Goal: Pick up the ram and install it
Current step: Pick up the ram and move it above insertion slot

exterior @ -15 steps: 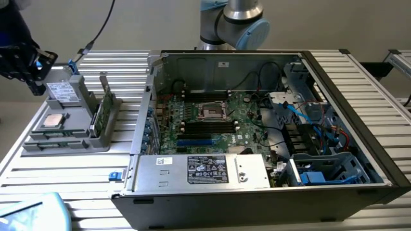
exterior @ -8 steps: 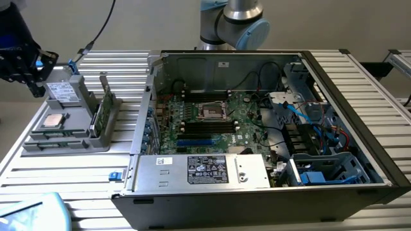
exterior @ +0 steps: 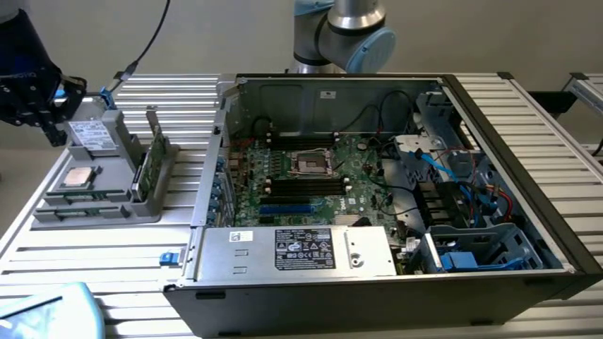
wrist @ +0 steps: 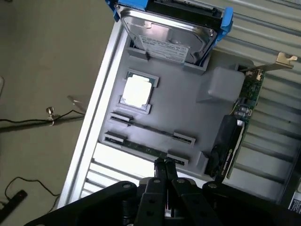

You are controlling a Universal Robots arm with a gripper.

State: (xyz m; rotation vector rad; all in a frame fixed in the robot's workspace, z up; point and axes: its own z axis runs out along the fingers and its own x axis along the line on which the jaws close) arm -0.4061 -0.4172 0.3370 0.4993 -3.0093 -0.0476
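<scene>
Wrist view: the gripper (wrist: 164,164) is hung over one edge of the tray (wrist: 188,113), jaws closed together on nothing; the ram (wrist: 141,149) is stood on edge in the tray, just beneath the gripper, likely so its top edge can be pinched; it is not yet lifted.

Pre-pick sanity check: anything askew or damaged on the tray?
Nothing stands out. The ram sits straight in its tray slot, the CPU sits square, and the drive and card stand in their holders. The gripper is shut, close to the ram.
</scene>
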